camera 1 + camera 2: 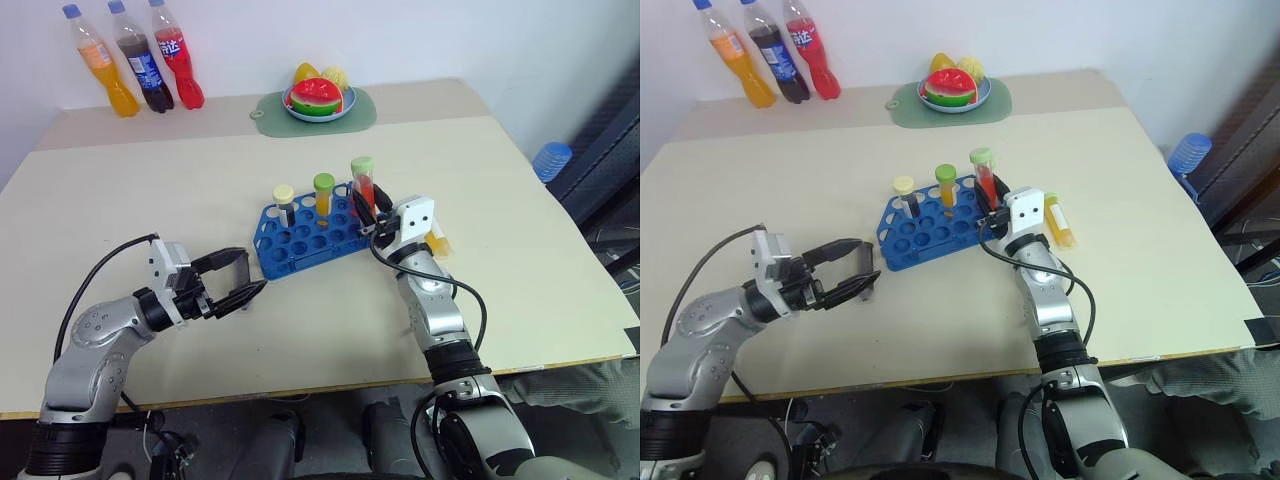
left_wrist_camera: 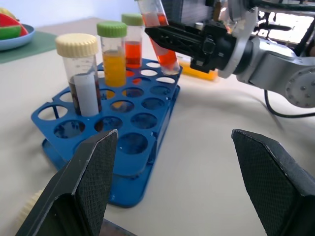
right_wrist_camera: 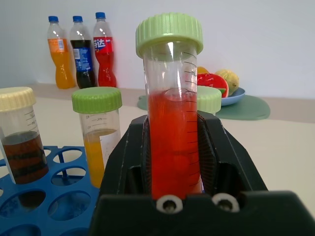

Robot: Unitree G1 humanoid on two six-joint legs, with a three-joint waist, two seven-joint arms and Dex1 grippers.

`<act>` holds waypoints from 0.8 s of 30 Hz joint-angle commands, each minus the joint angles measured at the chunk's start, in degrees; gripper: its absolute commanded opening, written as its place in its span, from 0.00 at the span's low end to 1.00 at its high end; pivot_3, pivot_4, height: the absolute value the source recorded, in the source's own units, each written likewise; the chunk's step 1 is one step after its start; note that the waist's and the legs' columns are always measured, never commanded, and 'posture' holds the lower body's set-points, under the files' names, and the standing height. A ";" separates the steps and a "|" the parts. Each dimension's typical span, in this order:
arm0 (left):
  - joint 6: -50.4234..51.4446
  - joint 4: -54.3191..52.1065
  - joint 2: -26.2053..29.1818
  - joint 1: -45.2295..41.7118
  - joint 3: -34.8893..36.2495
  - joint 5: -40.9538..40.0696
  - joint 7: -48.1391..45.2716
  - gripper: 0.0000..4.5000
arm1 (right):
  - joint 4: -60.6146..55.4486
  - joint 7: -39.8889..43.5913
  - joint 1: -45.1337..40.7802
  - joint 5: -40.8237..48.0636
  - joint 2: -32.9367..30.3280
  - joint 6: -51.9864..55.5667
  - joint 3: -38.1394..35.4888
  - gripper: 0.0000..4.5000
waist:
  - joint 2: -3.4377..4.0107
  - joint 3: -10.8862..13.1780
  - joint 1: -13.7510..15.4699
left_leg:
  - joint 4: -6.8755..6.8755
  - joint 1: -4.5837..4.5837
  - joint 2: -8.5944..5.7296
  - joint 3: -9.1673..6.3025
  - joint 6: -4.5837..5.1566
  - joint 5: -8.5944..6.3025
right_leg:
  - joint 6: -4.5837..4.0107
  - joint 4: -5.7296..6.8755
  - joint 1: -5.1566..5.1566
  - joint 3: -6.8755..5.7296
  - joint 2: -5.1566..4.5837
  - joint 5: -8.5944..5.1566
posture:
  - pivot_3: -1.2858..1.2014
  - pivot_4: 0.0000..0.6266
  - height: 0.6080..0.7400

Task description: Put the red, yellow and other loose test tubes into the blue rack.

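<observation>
Beige desk (image 1: 300, 320) carries everything. Nearest, just off the blue rack's (image 1: 300, 240) near-left corner, the left gripper (image 1: 240, 285) holds its fingers wide apart and empty. At the rack's right end, the right gripper (image 1: 368, 212) has its fingers clamped on a red tube (image 1: 363, 185), tilted above the holes. Brown tube (image 1: 285, 203) and yellow-orange tube (image 1: 324, 195) stand in the rack's far row. Another yellow tube (image 1: 1058, 222) lies right of the rack. Beyond stand a fruit plate (image 1: 318, 100) and soda bottles (image 1: 140, 65).

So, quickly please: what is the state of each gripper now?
Left gripper: open, holding nothing, beside the blue rack.
Right gripper: closed on the red test tube, above the rack's far corner.
</observation>
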 commanded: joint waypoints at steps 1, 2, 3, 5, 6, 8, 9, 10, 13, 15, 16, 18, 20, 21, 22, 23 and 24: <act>-1.21 -2.32 0.94 0.43 1.04 -0.24 -0.82 0.85 | 0.30 -0.28 1.79 0.22 -0.05 -0.39 -0.67 0.17 | 0.00 -0.01 0.02 | 0.00 0.00 0.00 0.00 0.00 0.00 | 0.00 0.00 0.00 0.00 0.00 0.00 | 0.52 0.24 1.00; -1.21 -2.36 0.97 0.43 0.98 -0.21 -0.89 0.85 | 1.04 -0.89 1.79 0.05 -0.01 -0.74 -0.94 0.17 | -0.01 -0.02 0.03 | 0.00 0.00 0.00 0.00 0.00 0.00 | 0.00 0.00 0.00 0.00 0.00 0.00 | 0.52 0.24 1.00; -1.16 -2.44 1.00 0.42 0.93 -0.23 -0.93 0.85 | 2.01 -1.59 1.55 -0.05 0.09 -1.23 -1.32 0.17 | -0.01 -0.02 0.03 | 0.00 0.00 0.00 0.00 0.00 0.00 | 0.00 0.00 0.00 0.00 0.00 0.00 | 0.52 0.24 1.00; -1.06 -2.53 1.05 0.34 0.82 -0.34 -1.01 0.85 | 4.22 -3.08 0.64 -0.71 0.16 -2.23 -1.80 0.17 | -0.03 -0.04 0.02 | 0.00 0.03 0.00 0.00 0.00 0.00 | 0.00 0.00 0.03 0.00 0.00 0.00 | 0.52 0.24 1.00; -1.01 -2.54 1.06 0.29 0.78 -0.38 -1.07 0.85 | 5.38 -3.61 0.13 -0.85 0.29 -2.80 -2.01 0.17 | -0.03 -0.04 0.02 | 0.00 0.06 0.00 0.00 0.00 0.00 | 0.00 0.00 0.05 0.00 0.00 0.00 | 0.52 0.24 1.00; -0.94 -2.54 1.06 0.14 0.73 -0.37 -1.13 0.85 | 7.49 -4.13 -0.80 -1.08 0.52 -3.86 -2.20 0.17 | -0.03 -0.05 -0.03 | -0.02 0.10 0.00 0.01 0.01 0.00 | -0.01 0.00 0.07 0.00 0.01 0.00 | 0.52 0.24 1.00; -0.85 -2.55 1.05 0.06 0.71 -0.42 -1.15 0.85 | 8.45 -4.26 -1.22 -1.20 0.64 -4.35 -2.21 0.17 | -0.03 -0.05 -0.01 | -0.02 0.11 0.01 0.00 0.01 0.00 | 0.00 0.00 0.09 0.00 0.01 0.00 | 0.52 0.24 1.00; -0.82 -2.57 1.03 0.00 0.67 -0.40 -1.16 0.85 | 9.53 -4.46 -1.67 -1.37 0.79 -4.93 -2.18 0.17 | -0.04 -0.06 0.06 | -0.02 0.11 0.01 0.01 0.01 0.00 | 0.00 0.00 0.09 0.00 0.01 0.00 | 0.52 0.24 1.00; -0.69 -2.76 0.94 0.01 0.59 -0.42 -1.12 0.85 | 11.89 -4.95 -2.51 -1.72 1.23 -6.39 -1.90 0.17 | -0.12 -0.10 0.00 | 0.01 0.13 0.00 0.01 0.00 0.00 | -0.01 0.00 0.13 0.00 0.01 0.00 | 0.52 0.24 1.00; -0.64 -2.90 0.90 0.10 0.59 -0.45 -1.09 0.85 | 12.78 -4.97 -2.79 -1.74 1.65 -7.07 -1.77 0.17 | -0.12 -0.11 -0.04 | 0.00 0.20 0.00 0.00 0.01 0.00 | -0.02 0.00 0.17 0.00 0.01 0.01 | 0.52 0.24 1.00; -0.65 -2.97 0.87 0.18 0.60 -0.47 -1.07 0.85 | 12.96 -4.01 -2.81 -1.14 1.92 -6.93 -1.69 0.17 | -0.12 -0.11 -0.04 | -0.01 0.24 0.01 0.00 0.01 -0.01 | -0.02 0.01 0.20 0.01 0.01 0.01 | 0.52 0.24 1.00; -0.65 -3.13 0.77 0.38 0.64 -0.53 -0.98 0.85 | 12.82 -2.10 -2.52 -0.29 2.18 -7.01 -1.41 0.29 | -0.12 -0.12 -0.05 | -0.03 0.33 0.02 0.00 0.14 -0.08 | -0.03 0.01 0.27 0.01 0.02 0.02 | 0.52 0.24 1.00; -0.64 -3.30 0.66 0.58 0.66 -0.58 -0.86 0.85 | 12.41 -1.81 -2.07 -0.87 2.01 -7.92 -1.06 0.50 | -0.11 -0.11 -0.07 | -0.05 0.40 0.02 0.01 0.23 -0.13 | -0.03 0.01 0.33 0.01 0.03 0.01 | 0.52 0.24 1.00; -0.65 -3.36 0.60 0.69 0.67 -0.60 -0.81 0.85 | 12.14 -2.01 -1.79 -1.65 1.72 -8.66 -0.77 0.61 | -0.09 -0.10 -0.07 | -0.08 0.40 0.02 0.01 0.23 -0.14 | -0.03 0.01 0.31 0.01 0.03 0.01 | 0.52 0.24 1.00; -0.65 -3.45 0.55 0.79 0.67 -0.62 -0.76 0.85 | 11.85 -2.40 -1.50 -2.38 1.44 -9.23 -0.59 0.73 | -0.08 -0.09 -0.06 | -0.12 0.40 0.02 0.01 0.23 -0.13 | -0.04 0.00 0.29 0.02 0.03 0.01 | 0.52 0.24 1.00; -0.63 -3.52 0.50 0.86 0.65 -0.64 -0.69 0.85 | 11.33 -3.33 -1.11 -3.40 1.06 -9.83 -0.50 0.84 | -0.07 -0.08 -0.06 | -0.14 0.38 0.02 0.02 0.22 -0.13 | -0.04 0.00 0.25 0.03 0.03 0.01 | 0.52 0.24 1.00; -0.61 -3.54 0.44 0.90 0.64 -0.69 -0.64 0.85 | 10.08 -3.21 -0.42 -3.43 0.79 -9.91 -0.51 0.96 | -0.06 -0.08 -0.05 | -0.15 0.35 0.02 0.05 0.14 -0.08 | -0.04 0.00 0.21 0.05 0.03 0.01 | 0.52 0.24 1.00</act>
